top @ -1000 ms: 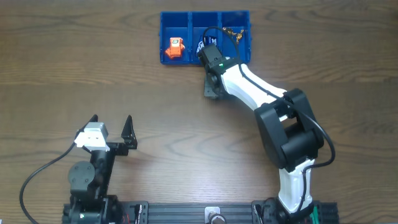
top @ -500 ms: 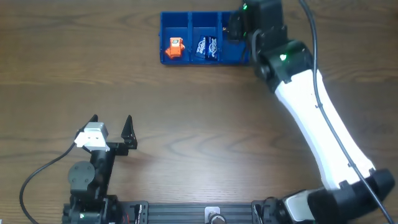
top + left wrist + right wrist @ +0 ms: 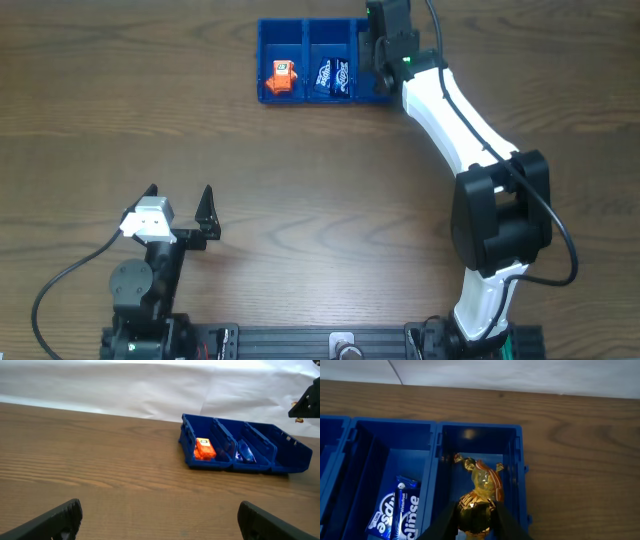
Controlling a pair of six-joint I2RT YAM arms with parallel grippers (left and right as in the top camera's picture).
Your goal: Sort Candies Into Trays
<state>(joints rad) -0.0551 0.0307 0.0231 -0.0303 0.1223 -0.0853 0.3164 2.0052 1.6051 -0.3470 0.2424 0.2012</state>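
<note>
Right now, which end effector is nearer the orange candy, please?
Right. The right end effector is above the blue tray, two compartments from the orange candy; the left end effector is far off, near its base.

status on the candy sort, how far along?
Done: orange candy sits in the blue tray's left compartment, blue candy in the middle one. In hand: right jaws shut on a gold candy over the right compartment. Left: release it there.
</note>
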